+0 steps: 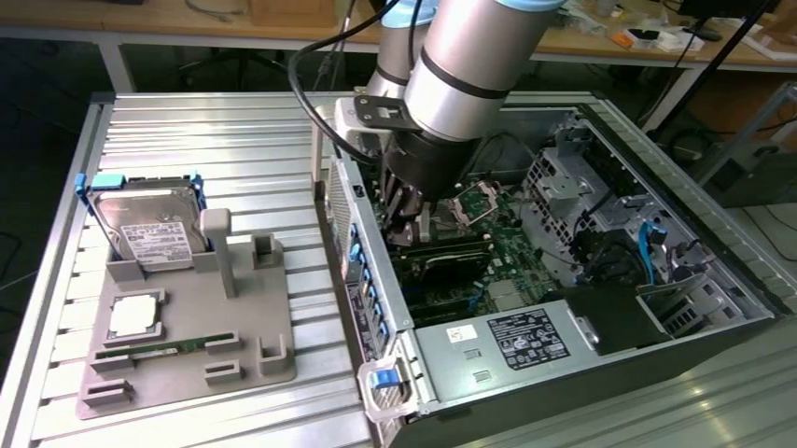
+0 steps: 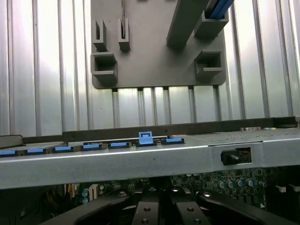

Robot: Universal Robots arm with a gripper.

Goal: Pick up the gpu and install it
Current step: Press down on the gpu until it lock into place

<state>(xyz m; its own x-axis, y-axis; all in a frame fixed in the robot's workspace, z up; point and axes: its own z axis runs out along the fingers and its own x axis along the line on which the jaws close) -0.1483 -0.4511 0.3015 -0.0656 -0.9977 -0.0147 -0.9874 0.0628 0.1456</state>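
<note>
Inside case [image 1: 355, 252] — gpu [image 1: 442, 263] on edge at motherboard, just under clenched gripper [image 1: 405, 229]; grip on it unclear. On tray [image 1: 249, 317] — hard drive [image 1: 149, 233], memory stick [image 1: 168, 350].

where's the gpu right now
In the exterior view the gpu sits inside the open computer case, on the motherboard under the claw.

Grey holder tray [image 1: 187, 364] beside the black computer case [image 1: 697, 345]; green motherboard [image 1: 498, 238] inside, blue clips [image 1: 373, 308] along its wall.
</note>
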